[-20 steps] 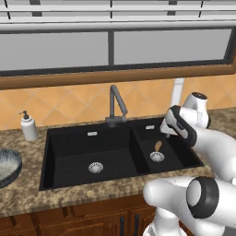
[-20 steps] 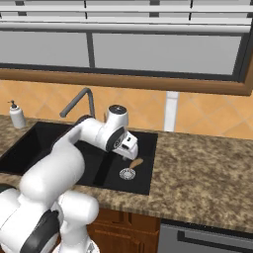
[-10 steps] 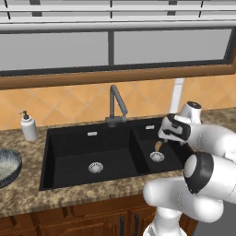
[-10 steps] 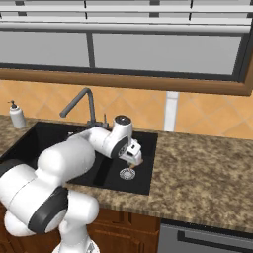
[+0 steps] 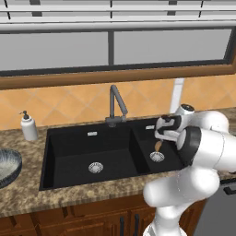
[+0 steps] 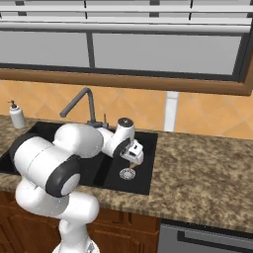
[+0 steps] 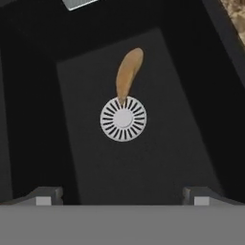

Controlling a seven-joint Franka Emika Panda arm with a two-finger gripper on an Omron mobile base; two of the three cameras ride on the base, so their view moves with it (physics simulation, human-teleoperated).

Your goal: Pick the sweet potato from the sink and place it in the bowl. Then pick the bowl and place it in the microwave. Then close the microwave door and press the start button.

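Arm has swung over the narrow basin; gripper (image 7: 122, 195), jaws spread and empty, hovers above sweet potato (image 7: 128, 74) by drain (image 7: 123, 118); descent next.

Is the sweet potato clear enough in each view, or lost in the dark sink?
Hand view: sweet potato stands out sharply against the black basin, one tip over the drain. Left base view: small tan sliver under the gripper. Right base view: small tan piece just under the gripper fingers.

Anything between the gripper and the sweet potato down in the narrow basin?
Nothing visible. The open gripper hangs above the narrow basin; the sweet potato lies bare on its floor, one tip over the drain.
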